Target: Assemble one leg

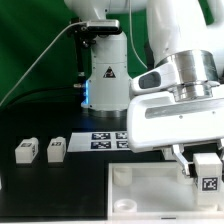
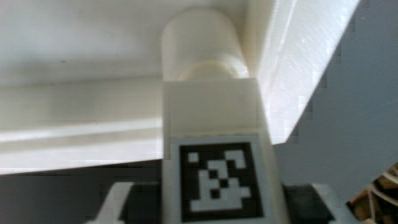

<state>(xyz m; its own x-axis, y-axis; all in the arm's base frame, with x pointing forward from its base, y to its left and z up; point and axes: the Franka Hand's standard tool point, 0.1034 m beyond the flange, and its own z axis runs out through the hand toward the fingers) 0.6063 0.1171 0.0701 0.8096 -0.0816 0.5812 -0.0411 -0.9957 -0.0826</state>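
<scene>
My gripper (image 1: pixel 203 168) is shut on a leg (image 1: pixel 209 172), a small white block with a black-and-white tag, at the exterior view's right. I hold it at the right end of the large white tray-like piece (image 1: pixel 140 195). In the wrist view the leg (image 2: pixel 217 140) runs from between my fingers (image 2: pixel 134 200) up to a round corner socket (image 2: pixel 205 45) of that piece, and its end meets the socket. Two more legs (image 1: pixel 25 150) (image 1: pixel 56 149) lie on the black table at the exterior view's left.
The marker board (image 1: pixel 105 140) lies flat on the table behind the tray-like piece. The robot's white base (image 1: pixel 105 70) stands at the back, with a cable running to it. A green backdrop closes the rear.
</scene>
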